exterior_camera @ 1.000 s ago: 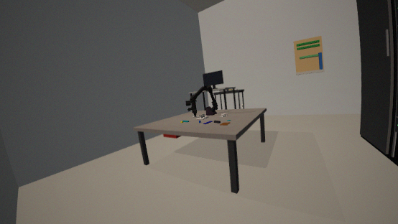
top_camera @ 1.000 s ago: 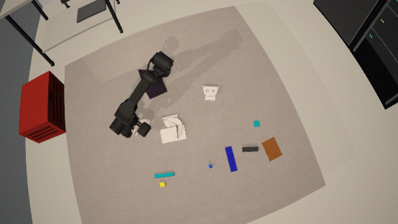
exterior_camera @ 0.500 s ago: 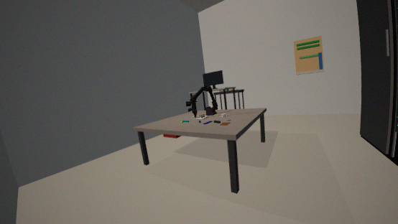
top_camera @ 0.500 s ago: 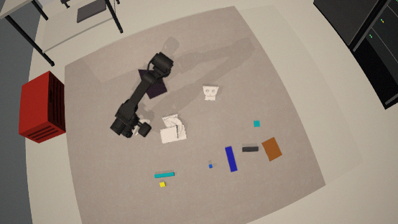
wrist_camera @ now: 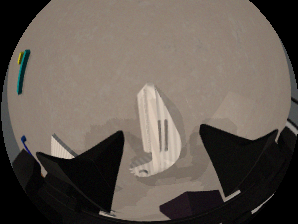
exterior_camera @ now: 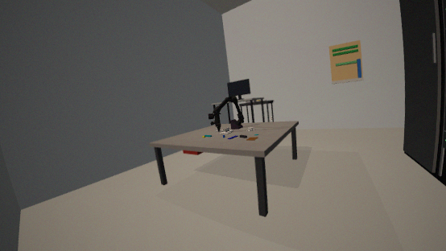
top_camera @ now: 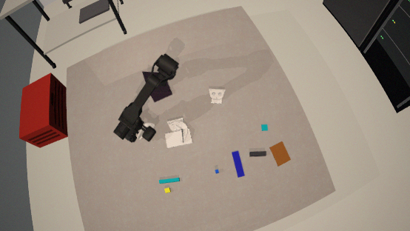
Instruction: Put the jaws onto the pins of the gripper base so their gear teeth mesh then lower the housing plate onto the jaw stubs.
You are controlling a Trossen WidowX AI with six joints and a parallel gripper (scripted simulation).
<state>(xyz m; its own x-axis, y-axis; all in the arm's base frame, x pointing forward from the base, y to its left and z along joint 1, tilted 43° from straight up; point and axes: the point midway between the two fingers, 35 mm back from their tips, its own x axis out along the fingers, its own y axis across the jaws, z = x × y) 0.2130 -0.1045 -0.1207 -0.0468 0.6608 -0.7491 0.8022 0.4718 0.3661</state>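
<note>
A white toothed jaw (wrist_camera: 167,145) (top_camera: 149,126) lies on the table, its toothed end toward the bottom of the wrist view. My gripper (wrist_camera: 163,132) (top_camera: 140,135) (exterior_camera: 218,129) is open, with one finger on each side of this jaw and a gap on both sides. To the right in the top view, a larger white group (top_camera: 173,140) looks like the gripper base with the other curved jaw (top_camera: 183,126) on or against it; pins and teeth are too small to tell. A small white plate (top_camera: 217,95) with two round marks, apparently the housing plate, lies apart farther right.
Toward the front lie a teal bar (top_camera: 169,181) (wrist_camera: 23,72), a yellow cube (top_camera: 167,190), a small blue cube (top_camera: 217,171), a dark blue bar (top_camera: 238,163), a black block (top_camera: 257,153), an orange plate (top_camera: 280,153) and a teal square (top_camera: 264,127). The dark arm base (wrist_camera: 192,204) is behind the jaw.
</note>
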